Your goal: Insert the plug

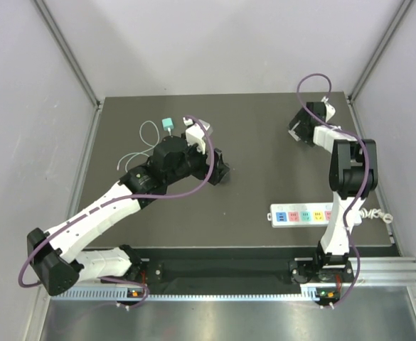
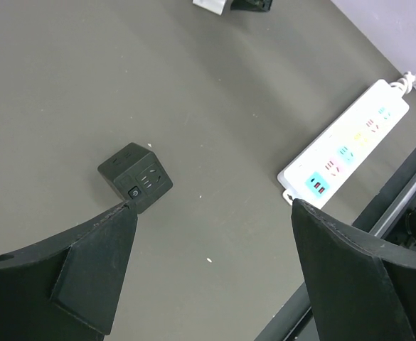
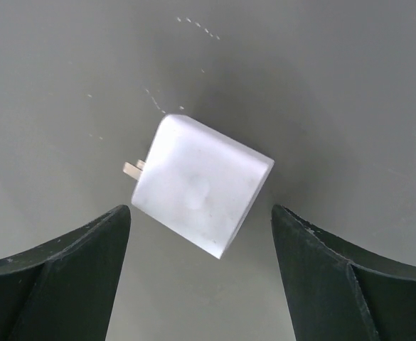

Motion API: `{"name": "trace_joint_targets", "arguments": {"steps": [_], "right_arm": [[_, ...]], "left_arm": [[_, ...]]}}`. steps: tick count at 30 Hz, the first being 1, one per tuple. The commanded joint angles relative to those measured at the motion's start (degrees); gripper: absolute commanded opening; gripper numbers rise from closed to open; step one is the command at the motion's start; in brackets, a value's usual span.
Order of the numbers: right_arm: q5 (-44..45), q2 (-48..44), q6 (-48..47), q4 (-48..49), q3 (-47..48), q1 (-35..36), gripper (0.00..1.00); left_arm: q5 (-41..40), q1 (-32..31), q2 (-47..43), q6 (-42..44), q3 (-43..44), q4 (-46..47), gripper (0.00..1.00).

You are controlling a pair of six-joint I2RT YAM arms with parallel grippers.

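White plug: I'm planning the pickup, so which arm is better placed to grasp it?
Right. The right gripper, open, hangs over the white plug, fingers either side; the left gripper faces only the black cube socket and power strip.

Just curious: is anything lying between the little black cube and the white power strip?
No. The left wrist view shows only bare dark tabletop between the black cube and the white power strip.
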Motion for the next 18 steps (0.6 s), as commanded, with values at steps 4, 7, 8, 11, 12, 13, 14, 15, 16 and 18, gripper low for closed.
{"name": "trace_joint_targets", "arguments": {"steps": [4, 7, 8, 11, 12, 13, 14, 15, 16, 18], "right_arm": [[-0.14, 1.67, -0.56, 1.01, 5.47, -1.83, 0.84], [-0.31, 3.78, -0.47, -1.45, 8.8, -2.1, 0.83], [-0.58, 4.04, -0.56, -1.8, 9.08, -2.18, 0.84], [-1.55, 5.8, -1.09, -3.03, 10.74, -2.45, 0.84], [-1.81, 6.59, -0.91, -4.43, 11.36, -2.53, 0.83], [-1.72, 7.03, -0.91, -4.96, 11.8, -2.62, 0.83], [-1.9, 7.29, -0.91, -5.23, 12.5, -2.62, 0.82], [-2.07, 7.47, -1.09, -5.32, 12.68, -2.62, 0.81], [-2.68, 7.39, -1.52, -4.8, 12.25, -2.54, 0.78], [-4.09, 7.04, -2.92, -3.92, 11.63, -2.45, 0.72]], "left_arm": [[0.7, 0.82, 0.49, 0.44, 0.67, 1.6, 0.94], [0.97, 1.0, 0.93, 0.35, 0.76, 1.6, 0.94], [0.97, 1.09, 1.02, 0.35, 0.76, 1.6, 0.94], [0.88, 1.09, 0.93, 0.35, 0.84, 1.6, 0.94], [0.71, 1.18, 0.85, 0.35, 0.85, 1.51, 0.94], [0.7, 1.18, 0.85, 0.35, 0.93, 1.51, 0.94], [0.53, 1.18, 0.67, 0.35, 0.85, 1.51, 0.94], [0.44, 1.26, 0.58, 0.35, 0.85, 1.51, 0.94], [0.53, 1.35, 0.5, 0.35, 0.85, 1.51, 0.94], [0.44, 1.53, 0.41, 0.35, 0.76, 1.51, 0.94]]}}
